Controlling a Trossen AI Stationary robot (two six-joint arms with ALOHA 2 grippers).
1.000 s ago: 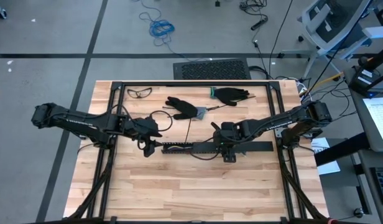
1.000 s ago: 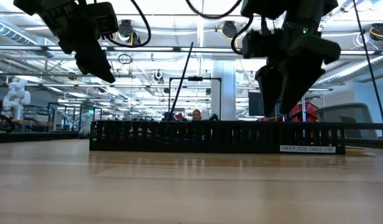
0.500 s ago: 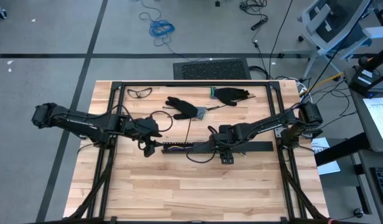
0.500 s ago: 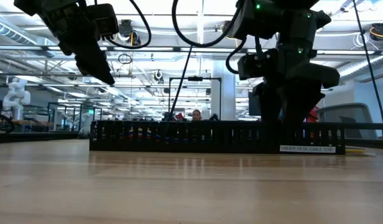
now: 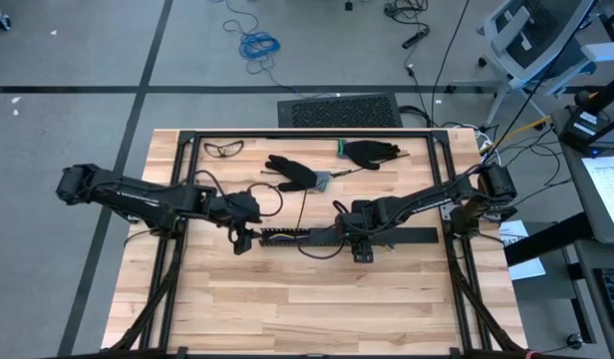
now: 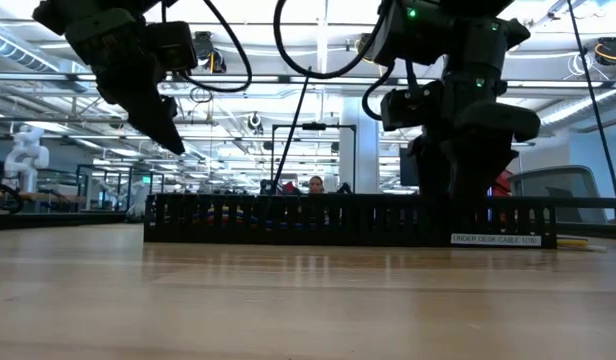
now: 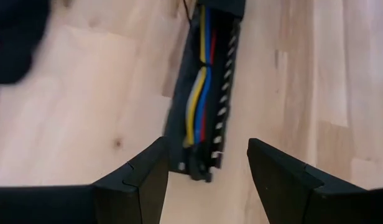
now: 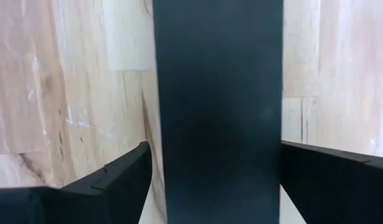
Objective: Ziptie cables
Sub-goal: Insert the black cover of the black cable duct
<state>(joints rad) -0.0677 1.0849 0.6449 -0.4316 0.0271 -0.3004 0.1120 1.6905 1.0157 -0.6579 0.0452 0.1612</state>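
A black slotted strip (image 5: 407,235) lies along the middle of the wooden table; in the low view the strip (image 6: 288,220) stands as a low wall. The cables (image 7: 198,93), yellow, blue and red wires, lie inside its channel and end near its left end. My left gripper (image 7: 207,149) hangs open above that left end (image 5: 242,239), pointing slantwise down, clear of it (image 6: 168,135). My right gripper (image 8: 213,149) is open and lowered over the strip's covered middle (image 5: 359,244), one finger on each side. My right gripper comes from above, pointing down, with its fingers across the strip's smooth black top (image 8: 216,93). A sliver of wood shows beside one finger (image 8: 126,171). The other finger (image 8: 328,174) meets the strip's edge, and I cannot tell whether it touches.
Two black gloves (image 5: 295,172) (image 5: 372,152) and safety glasses (image 5: 223,148) lie toward the far edge. A black frame (image 5: 307,134) borders the table's far and side edges. Bare wood (image 5: 307,309) stretches toward the near edge.
My right gripper has come down onto the strip, its open fingers now standing on either side of it, and has then kept still. The strip and the cables have not moved.
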